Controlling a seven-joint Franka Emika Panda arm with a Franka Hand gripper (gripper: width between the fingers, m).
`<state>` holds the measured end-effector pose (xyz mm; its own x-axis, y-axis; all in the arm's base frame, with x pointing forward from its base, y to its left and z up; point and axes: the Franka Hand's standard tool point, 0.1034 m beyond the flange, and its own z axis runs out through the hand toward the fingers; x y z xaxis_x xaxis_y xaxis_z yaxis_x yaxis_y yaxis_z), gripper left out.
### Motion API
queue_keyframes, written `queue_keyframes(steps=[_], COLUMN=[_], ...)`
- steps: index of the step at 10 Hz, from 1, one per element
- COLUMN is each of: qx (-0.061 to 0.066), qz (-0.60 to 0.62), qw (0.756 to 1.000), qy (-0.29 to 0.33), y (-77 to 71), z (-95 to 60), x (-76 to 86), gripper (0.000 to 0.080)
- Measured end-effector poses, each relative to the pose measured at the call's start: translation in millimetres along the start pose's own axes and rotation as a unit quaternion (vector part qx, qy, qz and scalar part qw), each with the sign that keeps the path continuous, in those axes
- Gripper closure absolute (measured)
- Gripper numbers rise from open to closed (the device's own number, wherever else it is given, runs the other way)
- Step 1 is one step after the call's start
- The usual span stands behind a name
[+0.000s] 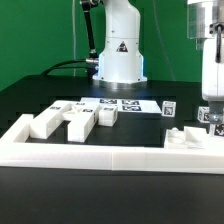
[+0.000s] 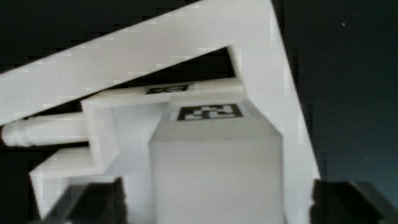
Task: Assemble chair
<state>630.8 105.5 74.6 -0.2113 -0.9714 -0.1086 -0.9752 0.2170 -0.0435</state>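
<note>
Several white loose parts (image 1: 78, 120) of the chair lie on the black counter (image 1: 30, 100) at the exterior view's left. As far as I can see none is joined to another, so I judge the assembly to be at an early stage. One tagged block (image 2: 210, 165) stands at the exterior view's right, close behind the long border wall (image 1: 110, 158). In the wrist view the tool (image 2: 214, 205) hangs directly over it. Its two dark fingers (image 2: 89, 200) stand on both sides of the block with a thin gap on each side, so the tool is open and holds nothing.

The step in hand seems to be the handling of this block near the wall. From the pictures alone I cannot say if it is a pick or a set-down. If it is a pick, the next move calls for the fingers to go a little lower, close squarely on the two flat sides, and then rise straight up.

Room is narrow here. White wall edges run just beyond the block, and a rounded part (image 2: 45, 132) lies just beside it, perhaps touching. A sideways slide may push this neighbour or catch an edge. Free room is above, and toward the middle of the counter, where only the flat marker board (image 1: 120, 103) lies
</note>
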Motion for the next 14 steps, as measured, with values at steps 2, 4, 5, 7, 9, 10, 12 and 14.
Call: queue_keyframes(steps=[2,4,5,7,9,10,12,14], qx=[-0.001,0.002,0.003,0.003,0.001,-0.001,-0.003,-0.009], qz=[-0.086,-0.168,-0.221,-0.301,-0.406,-0.453,-0.508,-0.578], qw=[0.996,0.986,0.975,0.954,0.914,0.891,0.861,0.816], qy=[0.0,0.0,0.001,0.0,0.006,0.011,0.014,0.023], y=[0.7,0.5,-0.5,-1.3,-2.2,-2.0,-1.9,-1.0], z=[-0.6,-0.7,-1.2,-1.9,-1.9,-2.0,-1.9,-1.6], x=[-3.4,-5.9,-5.0,-5.5,-5.3,-6.0,-5.6,-7.2], gripper=[0.016,0.0151,0.0151,0.0151,0.0151,0.0151,0.0151,0.0151])
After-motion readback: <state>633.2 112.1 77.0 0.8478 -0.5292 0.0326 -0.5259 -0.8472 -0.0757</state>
